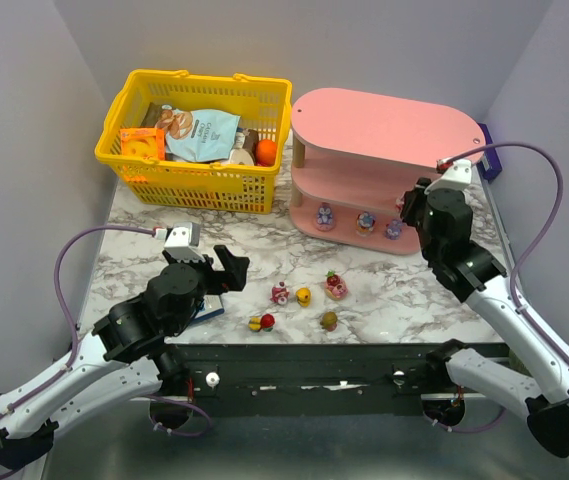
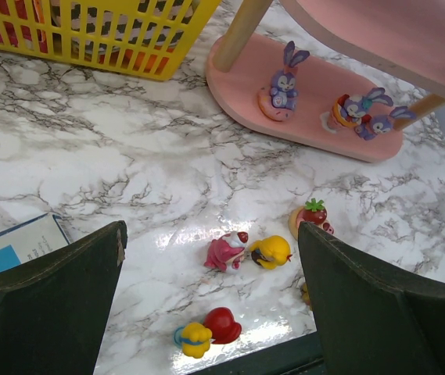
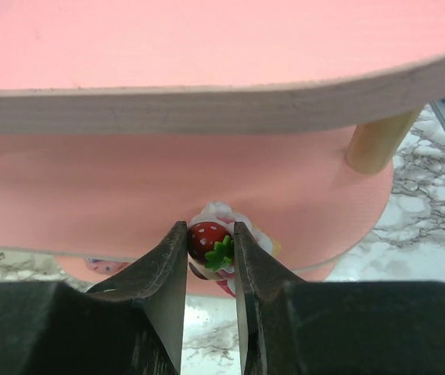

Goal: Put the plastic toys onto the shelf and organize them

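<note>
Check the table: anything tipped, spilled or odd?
Nothing spilled or damaged. The pink toy on the marble looks tipped on its side beside the yellow toy. The right claw grips a strawberry toy at the shelf's middle tier.

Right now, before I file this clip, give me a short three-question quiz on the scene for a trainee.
1. True or false: the left hand is shut on a toy.
2. The right hand grips: A) a strawberry-topped red plastic toy, B) a metal spoon, C) a glass cup?
3. How many purple plastic bunny figurines are on the bottom tier of the pink three-tier shelf?
Key: 1 false; 2 A; 3 three.
</note>
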Controlling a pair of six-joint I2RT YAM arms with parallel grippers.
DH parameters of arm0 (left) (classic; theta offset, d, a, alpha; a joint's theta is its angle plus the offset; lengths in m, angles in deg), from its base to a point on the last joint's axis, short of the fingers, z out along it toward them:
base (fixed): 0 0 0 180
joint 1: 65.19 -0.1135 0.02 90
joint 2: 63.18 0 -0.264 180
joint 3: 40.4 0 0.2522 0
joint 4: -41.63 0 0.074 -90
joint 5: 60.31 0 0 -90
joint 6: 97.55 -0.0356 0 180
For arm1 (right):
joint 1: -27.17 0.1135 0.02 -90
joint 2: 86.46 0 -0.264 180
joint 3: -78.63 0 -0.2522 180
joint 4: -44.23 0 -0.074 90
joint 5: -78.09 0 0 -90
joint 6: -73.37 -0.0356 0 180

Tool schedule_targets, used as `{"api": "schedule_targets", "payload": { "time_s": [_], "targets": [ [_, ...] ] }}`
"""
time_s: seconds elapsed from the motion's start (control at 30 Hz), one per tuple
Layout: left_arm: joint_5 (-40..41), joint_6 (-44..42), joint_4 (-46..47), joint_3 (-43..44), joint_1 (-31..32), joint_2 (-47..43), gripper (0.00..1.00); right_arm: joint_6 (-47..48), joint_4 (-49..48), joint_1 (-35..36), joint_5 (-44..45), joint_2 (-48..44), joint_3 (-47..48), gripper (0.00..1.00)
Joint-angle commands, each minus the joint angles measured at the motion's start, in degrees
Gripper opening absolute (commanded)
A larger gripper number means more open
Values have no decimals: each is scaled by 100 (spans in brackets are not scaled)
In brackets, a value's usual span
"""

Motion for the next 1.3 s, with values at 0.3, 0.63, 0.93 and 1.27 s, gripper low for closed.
{"api": "schedule_targets", "payload": {
  "time_s": [0.3, 0.63, 0.93, 1.27],
  "targets": [
    [168, 13, -96, -8, -27, -7, 99, -215, -513, -323, -206, 363, -7, 1],
    [150, 30, -87, -9, -27, 19, 99, -163, -548, -332, -39, 469, -24, 26],
    [141, 30, -87, -9, -27, 1, 99, -31, -601, -332, 93, 293, -33, 55],
    [124, 48, -105, -26, -36, -51, 99, -206, -417, -332, -258, -260, -209, 51]
  ]
}}
